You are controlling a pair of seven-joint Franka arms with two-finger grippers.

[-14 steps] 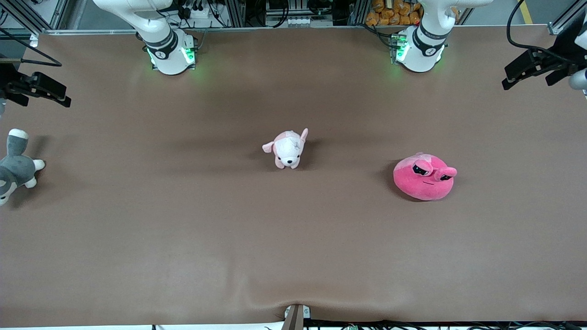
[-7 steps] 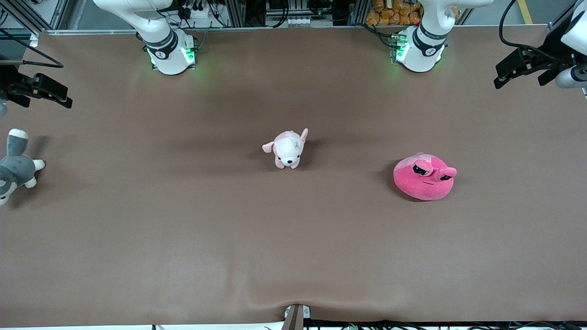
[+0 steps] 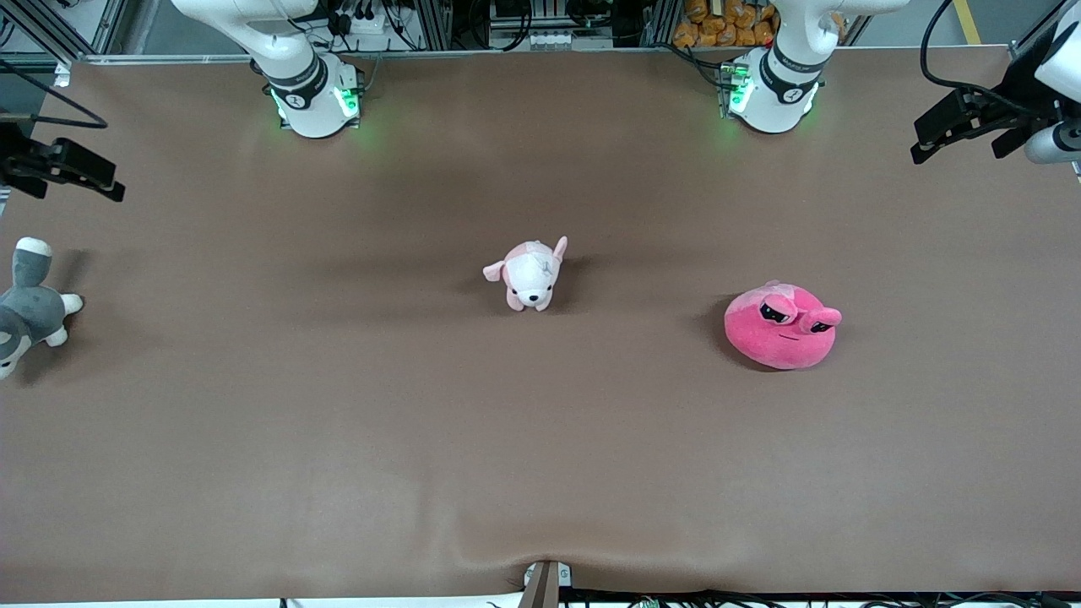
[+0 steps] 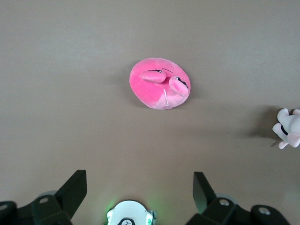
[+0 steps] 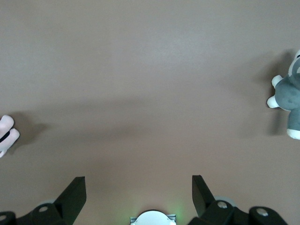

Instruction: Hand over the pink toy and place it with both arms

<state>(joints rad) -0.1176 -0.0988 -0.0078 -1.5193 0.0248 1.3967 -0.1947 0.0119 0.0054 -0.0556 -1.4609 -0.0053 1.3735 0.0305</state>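
Pink toy (image 3: 781, 326) sits untouched on the tabletop (image 3: 338, 422); left gripper (image 4: 139, 192) and right gripper (image 5: 138, 192) hover high, jaws wide open, empty.

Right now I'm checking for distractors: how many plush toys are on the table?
3. The pink toy toward the left arm's end, the pale puppy plush mid-table, the grey and white plush at the right arm's end, partly cut off.

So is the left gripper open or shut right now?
Open. In the left wrist view the left gripper shows its two black fingers spread wide apart, empty, high over the table with the pink toy lying untouched.
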